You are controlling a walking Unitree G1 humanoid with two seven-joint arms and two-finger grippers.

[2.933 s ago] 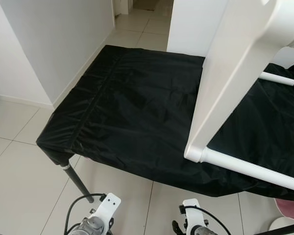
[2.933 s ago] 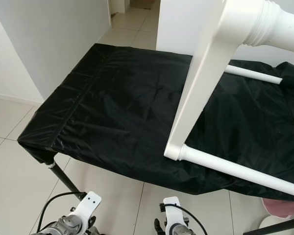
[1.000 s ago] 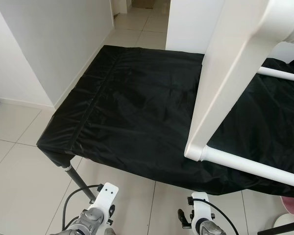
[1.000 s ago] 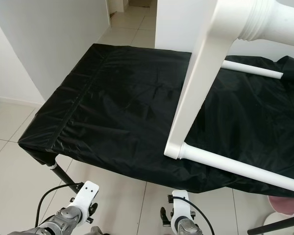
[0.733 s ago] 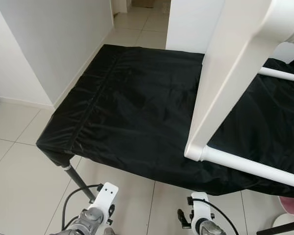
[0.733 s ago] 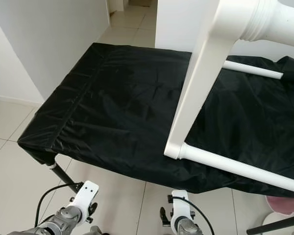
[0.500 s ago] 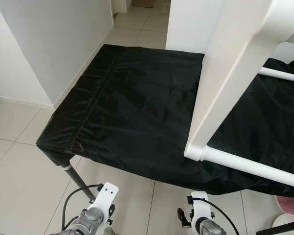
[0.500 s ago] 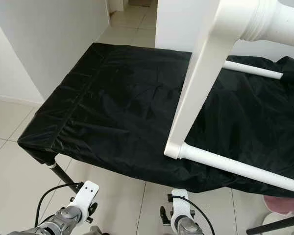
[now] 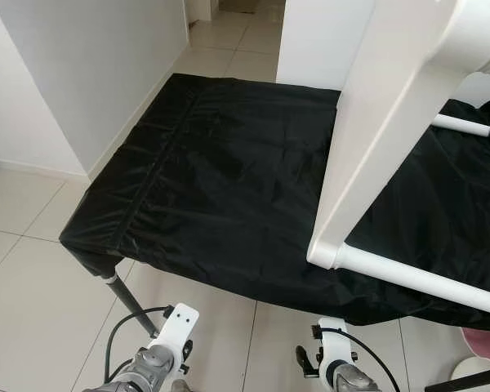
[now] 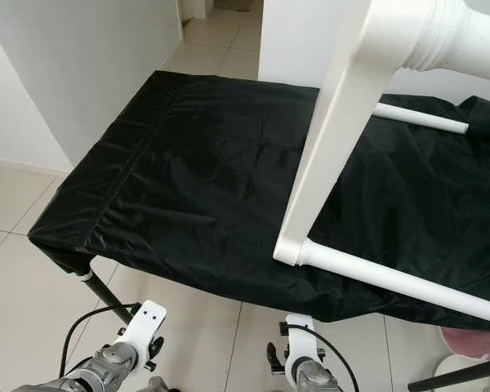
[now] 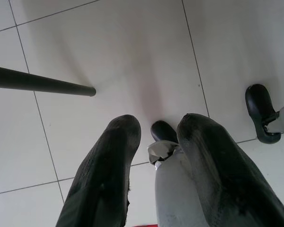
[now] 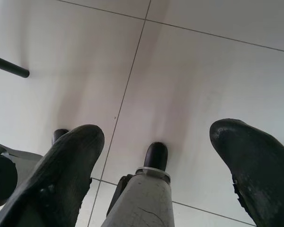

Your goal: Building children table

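A: Start at the left. What is there?

B: A white wall (image 9: 82, 73), then a work table draped in black cloth (image 9: 220, 180), standing on a dark metal leg (image 9: 131, 304) over pale floor tiles (image 9: 33, 310). The left gripper (image 11: 154, 165) hangs low beside that leg, its two black fingers (image 11: 104, 184) parted with nothing between them; past them are the floor and the robot's own feet.

A: And the right one?

B: The right gripper (image 12: 154, 165) also hangs low, pointing at the floor, fingers spread wide and empty. Its wrist sits near the cloth's front edge.

A: Where are the table parts?

B: To the right. A flat white panel (image 10: 335, 139) runs up from the front edge of the cloth, leaning away toward the upper right. At its lower end a white round leg (image 10: 392, 282) juts rightward, lying along the cloth's front edge. A second round leg (image 10: 420, 118) lies farther back, and a thick turned leg end (image 10: 457, 37) looms close to the camera.

A: Which arm is nearer?

B: The right, I judge. The panel's lower corner lies up and forward of that wrist, and the near leg's long axis runs across the robot's front, so a reach would go upward and slightly right.
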